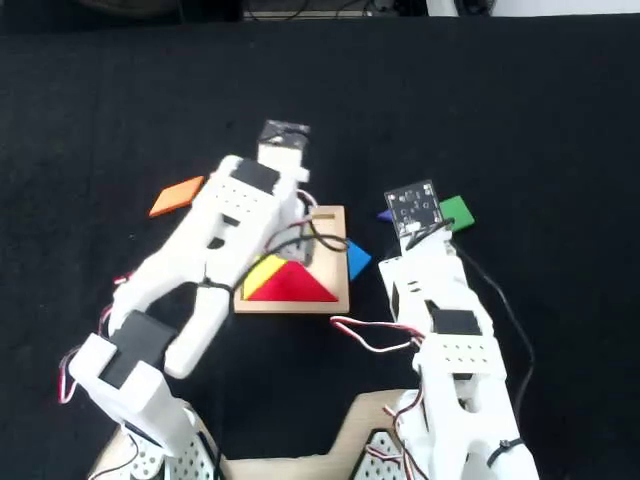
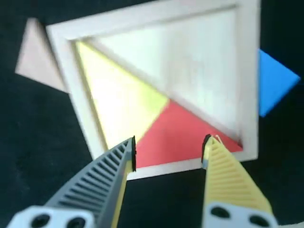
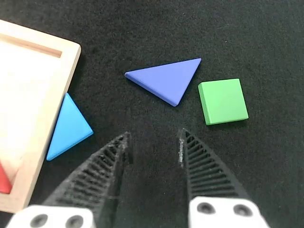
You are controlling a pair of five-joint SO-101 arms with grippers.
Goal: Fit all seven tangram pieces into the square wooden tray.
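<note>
High view: a black cloth-covered table [image 1: 500,100] with two white plastic arms reaching in from the near edge. The square wooden tray [image 1: 300,306] sits mid-table beneath the left arm. It is pale, smooth wood with a raised flat rim.

Two large flat triangles lie inside it, a yellow triangle [image 2: 118,99] and a red triangle [image 2: 180,133]. They meet along one straight edge and together fill one diagonal half of the tray, leaving the other half bare wood.

The left gripper [image 2: 169,145] hangs released over the tray's rim by the red triangle. Its jaws are spread, holding nothing. One finger is grey and the other yellow, both with ribbed inner faces.

A light blue triangle [image 3: 66,126] lies on the cloth against the tray's outer rim, on the side facing the right arm. A pale pink piece [image 2: 35,61], blurred and seemingly triangular, lies outside another corner of the tray. An orange parallelogram [image 1: 177,196] lies well apart, on the far side of the left arm.

The right gripper [image 3: 154,140] is also released, its black ribbed fingers parted above bare cloth. Near it lie a violet-blue triangle [image 3: 166,80] with softly rounded corners and a matte green square [image 3: 222,101], just beside each other with a thin gap between them.
</note>
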